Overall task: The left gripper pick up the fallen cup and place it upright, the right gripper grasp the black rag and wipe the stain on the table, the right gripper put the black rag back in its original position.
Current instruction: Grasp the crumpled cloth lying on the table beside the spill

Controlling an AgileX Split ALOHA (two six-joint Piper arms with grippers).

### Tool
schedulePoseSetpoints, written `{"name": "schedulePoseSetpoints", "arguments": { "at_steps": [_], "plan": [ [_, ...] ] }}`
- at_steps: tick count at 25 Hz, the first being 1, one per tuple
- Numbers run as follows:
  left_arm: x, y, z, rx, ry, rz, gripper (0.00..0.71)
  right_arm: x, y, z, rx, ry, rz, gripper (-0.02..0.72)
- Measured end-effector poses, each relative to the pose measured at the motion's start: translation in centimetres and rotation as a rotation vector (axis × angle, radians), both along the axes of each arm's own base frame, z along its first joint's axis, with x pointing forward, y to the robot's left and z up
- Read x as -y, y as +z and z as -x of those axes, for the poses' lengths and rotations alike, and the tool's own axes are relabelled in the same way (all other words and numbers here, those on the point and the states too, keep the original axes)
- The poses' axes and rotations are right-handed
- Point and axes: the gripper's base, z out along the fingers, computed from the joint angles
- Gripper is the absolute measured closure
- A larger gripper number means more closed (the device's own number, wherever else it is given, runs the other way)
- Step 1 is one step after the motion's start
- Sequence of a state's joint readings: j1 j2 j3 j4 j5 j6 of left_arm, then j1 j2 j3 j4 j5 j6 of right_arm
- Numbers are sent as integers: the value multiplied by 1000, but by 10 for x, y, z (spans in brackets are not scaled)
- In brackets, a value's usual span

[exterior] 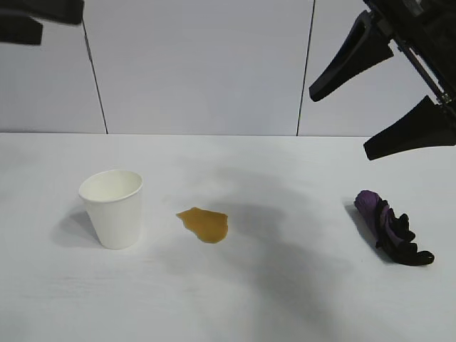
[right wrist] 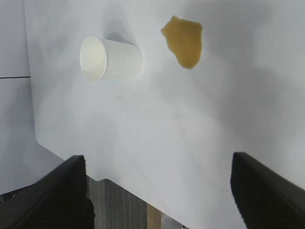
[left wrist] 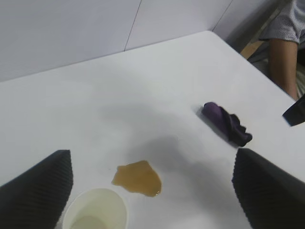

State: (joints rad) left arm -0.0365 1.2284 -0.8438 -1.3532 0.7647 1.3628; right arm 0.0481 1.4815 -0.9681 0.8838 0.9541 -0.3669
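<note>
- The white counter (exterior: 285, 306) fills the lower part of the frame.
- The right tool (exterior: 399, 107) hangs at the upper right, fingers spread, holding nothing.
- The left tool (left wrist: 152, 191) is spread wide and holds nothing.
- The cup (exterior: 112, 208) stands upright at the left.
- The black rag (exterior: 390, 228) lies at the right.
- The stain (exterior: 204, 224) sits in the middle, near the cup.

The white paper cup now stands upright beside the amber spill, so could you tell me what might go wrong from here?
1. The white paper cup stands close to the amber-brown stain; a wide wiping stroke could tip it again.
2. The open right gripper hangs above the black and purple rag, which lies bunched and may be caught only partly.
3. The glossy liquid may smear across the white table.
</note>
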Motion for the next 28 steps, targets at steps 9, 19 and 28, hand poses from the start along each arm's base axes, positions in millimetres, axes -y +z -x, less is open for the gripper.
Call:
{"name": "schedulePoseSetpoints", "arguments": {
  "at_steps": [9, 19, 28],
  "plan": [
    [-11, 88, 64, 23, 92, -89, 53, 0, 0, 0, 0, 0, 0, 135],
    [-34, 150, 123, -158, 313, -221, 53, 0, 0, 0, -3, 3, -1, 135],
    [-38, 175, 197, 33, 360, -167, 53, -1, 0, 2, -15, 16, -6, 135]
  ]
}}
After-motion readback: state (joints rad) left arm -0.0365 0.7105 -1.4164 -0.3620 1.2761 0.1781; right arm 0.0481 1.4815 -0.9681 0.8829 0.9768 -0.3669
